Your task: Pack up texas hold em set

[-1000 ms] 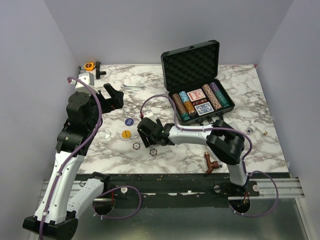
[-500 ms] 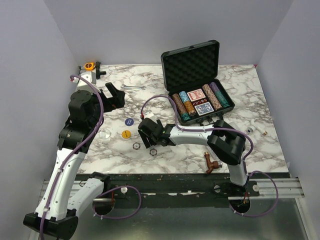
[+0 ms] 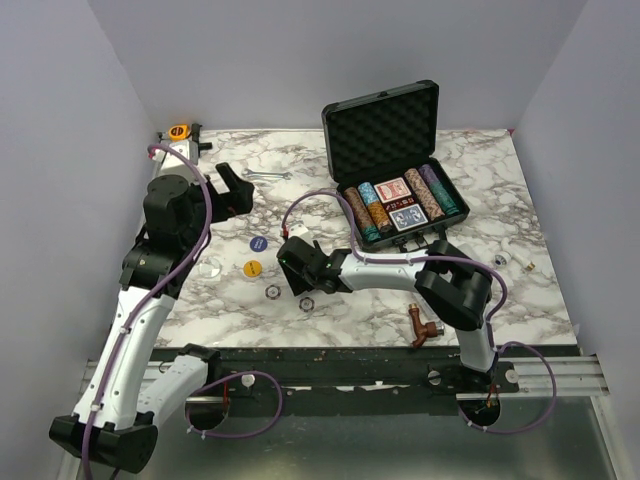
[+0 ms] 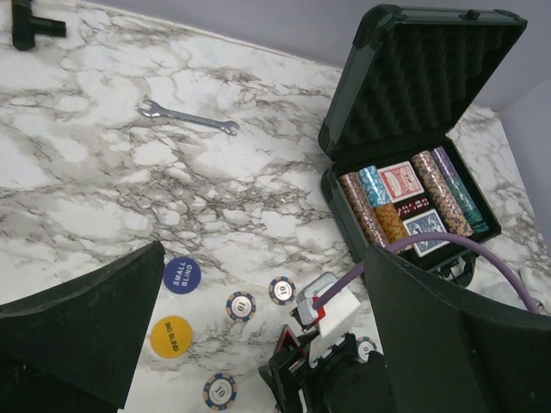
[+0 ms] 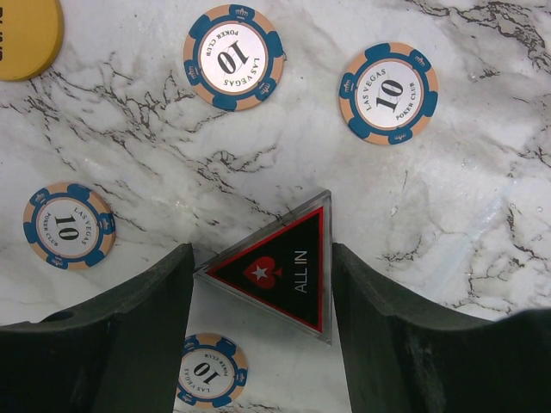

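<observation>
right wrist view: my right gripper (image 5: 261,251) sits low over the marble table (image 5: 482,215), one finger on each side of the black triangular "all in" token (image 5: 280,274), which lies flat. the jaws stand half spread, their inner faces right at the token's tip and its straight edge. i cannot tell whether they press it yet. i judge i straddle it this way because so flat a piece can only be taken across its width.

four striped chips (image 5: 232,58) lie loose around it, apart from my fingers, with a yellow disc (image 5: 21,30) at the corner.

the black case (image 3: 383,130) stands well apart at the far right, lid up so it can be filled. chip rows (image 3: 365,210) and the card decks (image 3: 394,189) already sit in it.

my left gripper (image 3: 228,192) hangs raised with jaws spread wide, holding nothing, likely to leave me room.
</observation>
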